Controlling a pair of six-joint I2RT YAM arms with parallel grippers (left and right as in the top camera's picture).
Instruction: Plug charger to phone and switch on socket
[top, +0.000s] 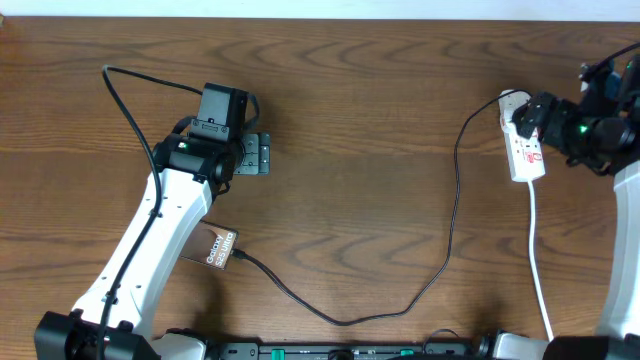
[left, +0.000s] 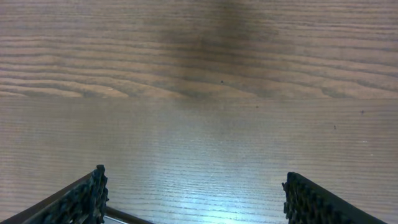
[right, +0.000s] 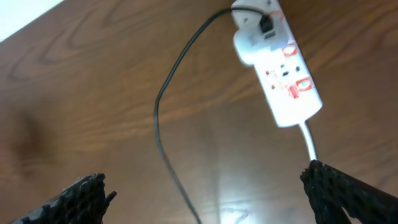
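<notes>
The socket (top: 526, 150) lies at the right side of the table (top: 350, 80), its long axis running near-to-far, just ahead of the right gripper (right: 205, 177) — spread wide, holding nothing — so that arm is much the nearer. The left gripper (left: 194, 177), also spread, hangs over bare wood. The phone (top: 222, 248) is half hidden under the left arm (top: 160, 230); whether the tip of the charger (top: 452, 200) is seated in it I cannot tell.

Glossy wood-grain table (top: 360, 90); smooth white plastic socket (right: 283, 78).
</notes>
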